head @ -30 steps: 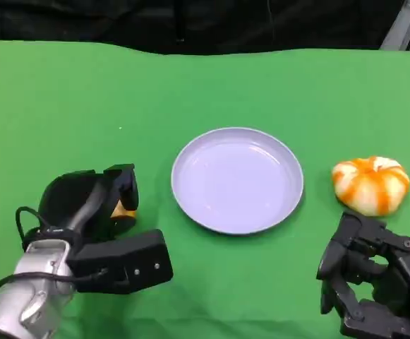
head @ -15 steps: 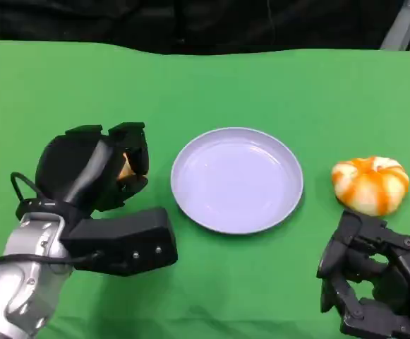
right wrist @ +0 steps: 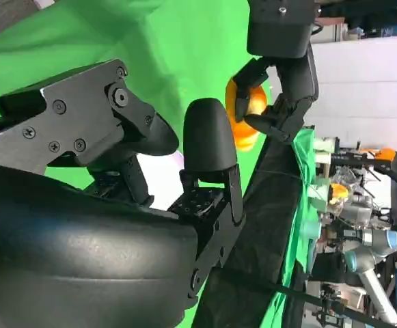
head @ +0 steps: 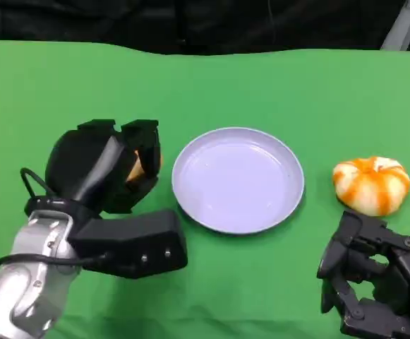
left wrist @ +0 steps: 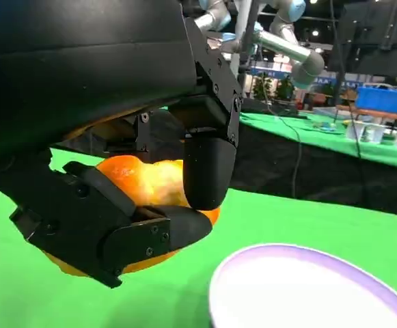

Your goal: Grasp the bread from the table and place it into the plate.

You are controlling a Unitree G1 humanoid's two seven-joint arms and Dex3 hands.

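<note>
Smooth green cloth is covering the worktop (head: 275, 85), one flat matte surface running back to a dark curtain. At its middle is sitting the plate (head: 238, 180), a single round, shallow dish in pale lilac with a raised rim and a slight sheen (nothing is lying in it). Two silver forearms are coming in from the near edge, each ending in a black, hard-shelled hand. The left hand (head: 109, 169) is hanging just beside the plate's left rim with its fingers wrapped around the bread (head: 135, 168); the left wrist view is showing that bread (left wrist: 140, 188) as a rounded orange-and-cream lump pinched between the dark fingers, with green cloth under it. The right hand (head: 374, 282) is held still above the cloth at the near right corner, fingers curled in and gripping nothing. Just beyond it lies a second piece, a round bun (head: 371, 185) with glossy orange and white stripes, lobed like a small pumpkin, well apart from the plate.
</note>
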